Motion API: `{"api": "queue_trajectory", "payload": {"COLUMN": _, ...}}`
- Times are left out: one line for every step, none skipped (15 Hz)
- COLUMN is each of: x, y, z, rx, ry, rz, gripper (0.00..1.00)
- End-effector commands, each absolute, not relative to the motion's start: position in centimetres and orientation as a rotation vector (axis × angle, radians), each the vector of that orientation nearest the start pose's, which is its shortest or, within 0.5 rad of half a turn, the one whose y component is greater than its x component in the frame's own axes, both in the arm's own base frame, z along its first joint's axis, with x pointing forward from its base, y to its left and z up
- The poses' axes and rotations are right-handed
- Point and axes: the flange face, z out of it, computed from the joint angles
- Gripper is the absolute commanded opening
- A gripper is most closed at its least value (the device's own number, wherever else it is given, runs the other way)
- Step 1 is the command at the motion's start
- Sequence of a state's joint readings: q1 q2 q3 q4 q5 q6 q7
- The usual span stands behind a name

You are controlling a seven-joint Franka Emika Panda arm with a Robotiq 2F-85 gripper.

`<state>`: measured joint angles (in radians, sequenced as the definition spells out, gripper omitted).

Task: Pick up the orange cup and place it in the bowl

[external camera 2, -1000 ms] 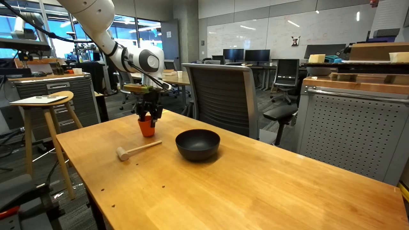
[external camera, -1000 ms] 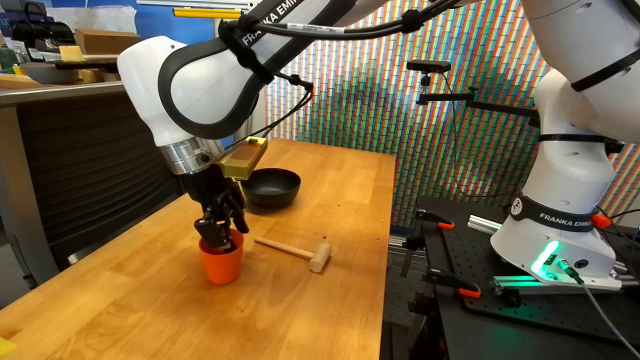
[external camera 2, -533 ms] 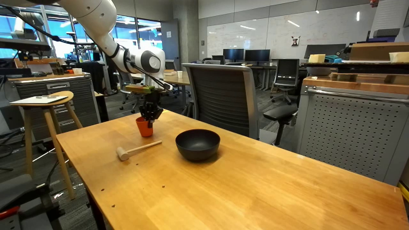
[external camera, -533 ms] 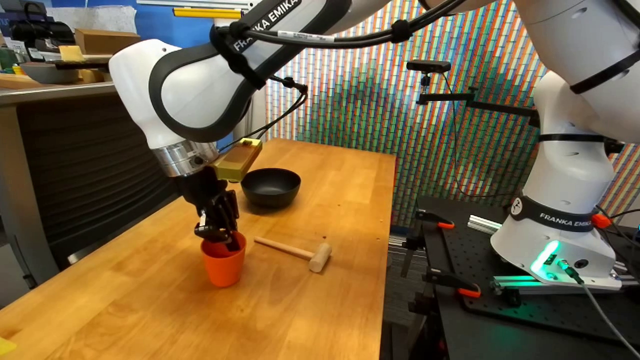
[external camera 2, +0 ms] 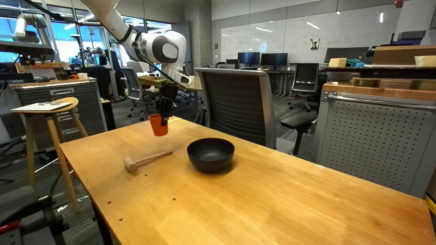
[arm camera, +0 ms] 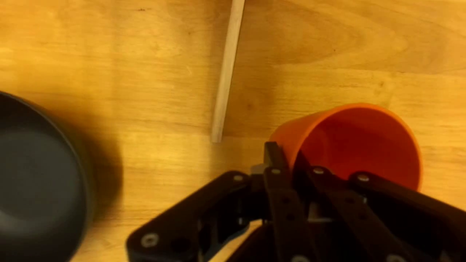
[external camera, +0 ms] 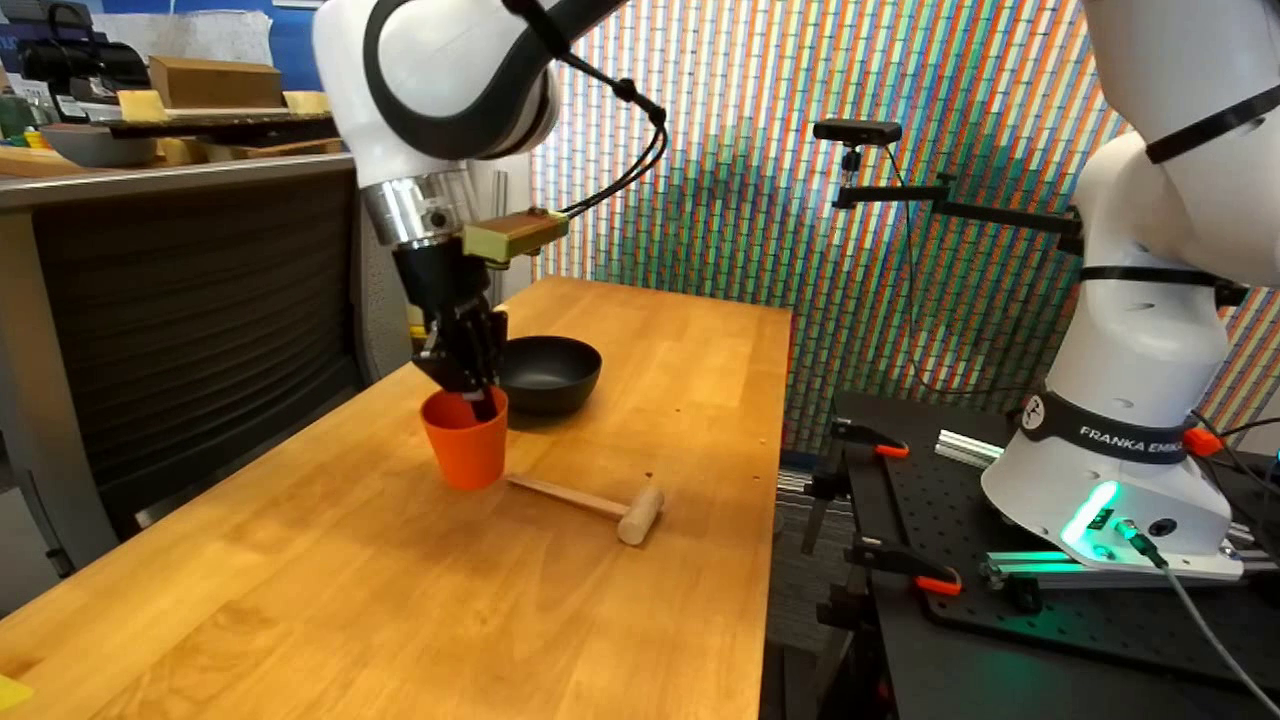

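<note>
The orange cup (external camera: 465, 450) hangs slightly tilted above the table in both exterior views, with my gripper (external camera: 485, 400) shut on its rim. One finger lies outside the cup wall and the other reaches inside, as the wrist view shows at the gripper (arm camera: 289, 160). From there the open mouth of the cup (arm camera: 364, 142) faces the camera. The black bowl (external camera 2: 209, 162) stands upright on the table, apart from the cup. In the wrist view only part of the bowl (arm camera: 40, 174) shows, at the left edge. My gripper covers a bit of its rim in an exterior view.
A wooden mallet (external camera: 640, 515) lies on the table close to the cup, its handle (arm camera: 227, 72) pointing toward the space between cup and bowl. A grey office chair (external camera 2: 235, 105) stands against the long edge of the table (external camera 2: 272, 204).
My gripper closed on the cup's rim, and the cup tipped a little. It has since risen off the table with the gripper and shifted somewhat toward the bowl. Bowl and mallet stayed put.
</note>
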<state>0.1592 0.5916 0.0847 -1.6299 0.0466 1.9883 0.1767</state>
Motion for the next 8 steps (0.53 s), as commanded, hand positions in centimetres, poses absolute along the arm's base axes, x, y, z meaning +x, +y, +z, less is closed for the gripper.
{"api": "queue_trajectory", "payload": {"x": 60.5, "y": 10.0, "z": 30.6, "rx": -3.019, "ry": 0.221, "rz": 0.280, "gripper": 0.06}}
{"api": "queue_trajectory", "payload": {"x": 59.7, "y": 8.3, "z": 31.5, "rx": -3.007, "ry": 0.291, "rz": 0.249, "gripper": 0.06}}
{"api": "queue_trajectory", "payload": {"x": 58.8, "y": 6.3, "z": 32.4, "rx": -2.998, "ry": 0.358, "rz": 0.214, "gripper": 0.06}}
{"api": "queue_trajectory", "payload": {"x": 58.1, "y": 4.5, "z": 33.4, "rx": -2.993, "ry": 0.422, "rz": 0.173, "gripper": 0.07}}
{"api": "queue_trajectory", "payload": {"x": 57.8, "y": 3.1, "z": 34.2, "rx": -2.991, "ry": 0.483, "rz": 0.133, "gripper": 0.07}}
{"api": "queue_trajectory", "payload": {"x": 57.6, "y": 1.7, "z": 35.0, "rx": -2.990, "ry": 0.547, "rz": 0.092, "gripper": 0.07}}
{"api": "queue_trajectory", "payload": {"x": 57.3, "y": 0.3, "z": 35.5, "rx": -2.978, "ry": 0.615, "rz": 0.058, "gripper": 0.07}}
{"api": "queue_trajectory", "payload": {"x": 57.1, "y": -0.8, "z": 36.0, "rx": -2.965, "ry": 0.687, "rz": 0.024, "gripper": 0.06}}
